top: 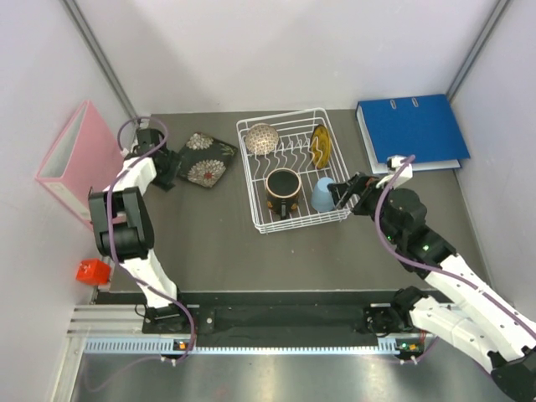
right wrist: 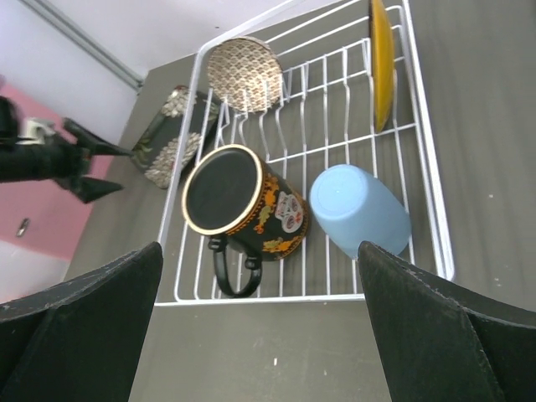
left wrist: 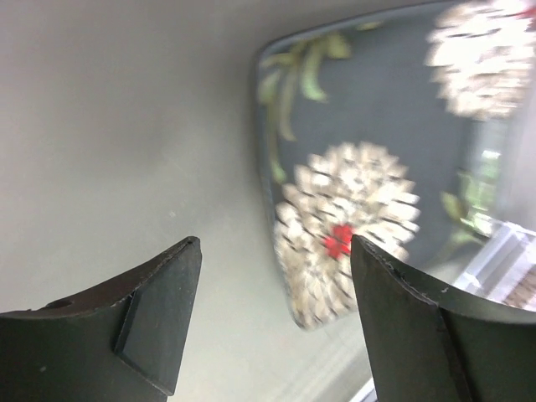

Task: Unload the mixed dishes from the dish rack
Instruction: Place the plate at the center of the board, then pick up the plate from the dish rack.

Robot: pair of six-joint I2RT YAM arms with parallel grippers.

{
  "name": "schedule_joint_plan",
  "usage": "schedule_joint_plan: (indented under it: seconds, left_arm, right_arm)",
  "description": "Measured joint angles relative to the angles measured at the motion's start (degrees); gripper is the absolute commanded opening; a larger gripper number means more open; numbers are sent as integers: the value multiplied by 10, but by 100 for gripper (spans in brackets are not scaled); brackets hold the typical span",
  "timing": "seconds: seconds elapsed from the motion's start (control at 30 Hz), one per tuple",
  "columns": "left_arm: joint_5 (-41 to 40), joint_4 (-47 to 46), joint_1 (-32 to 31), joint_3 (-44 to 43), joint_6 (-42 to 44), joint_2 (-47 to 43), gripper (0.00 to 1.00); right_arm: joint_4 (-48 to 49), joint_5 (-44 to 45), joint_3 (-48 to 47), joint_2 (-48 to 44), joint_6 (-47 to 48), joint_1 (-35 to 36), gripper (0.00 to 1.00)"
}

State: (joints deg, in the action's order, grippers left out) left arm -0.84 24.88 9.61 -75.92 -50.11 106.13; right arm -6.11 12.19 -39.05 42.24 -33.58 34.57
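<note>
Dishes: we see bowl [top: 261,138], mug [top: 283,191], blue cup [top: 323,194] and amber plate [top: 319,146] in the dish rack [top: 295,156].
Floral plate [top: 201,161]: on bench [top: 218,243], left of rack.
Left end effector [left wrist: 276,251]: spread, at floral plate's edge.
Right end effector [top: 342,194]: spread, beside blue cup.

The dark floral square plate [top: 201,160] is laid on the grey table [top: 218,251], left of the white wire dish rack [top: 295,156].

The left arm [top: 123,219] rises from its near-left base toward the far left, with its wrist bent so the left end effector [top: 167,172] points right, fingers spread apart. The right arm [top: 435,255] angles far and leftward, and the right end effector [top: 342,193] has its fingers spread wide.
</note>
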Motion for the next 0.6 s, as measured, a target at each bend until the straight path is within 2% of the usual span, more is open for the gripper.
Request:
schedule_joint_plan:
  seconds: [0.17,0.37,0.5,0.53,0.6]
  left_arm:
    - [-1,6,-16,0,1,-70,77]
    - [-7,6,-91,-4,9,-136,76]
    - [-25,3,-171,2,28,-182,75]
    - [-26,-2,-187,12,34,-199,75]
    - [-25,-8,-199,44,38,-237,75]
  right_arm:
    - [-37,43,-42,53,19,0,99]
    - [-113,158,-186,198,71,-1,98]
    - [-148,242,-280,297,114,-1,83]
    - [-151,256,-296,317,122,-1,75]
    - [-153,277,-327,356,141,-3,70]
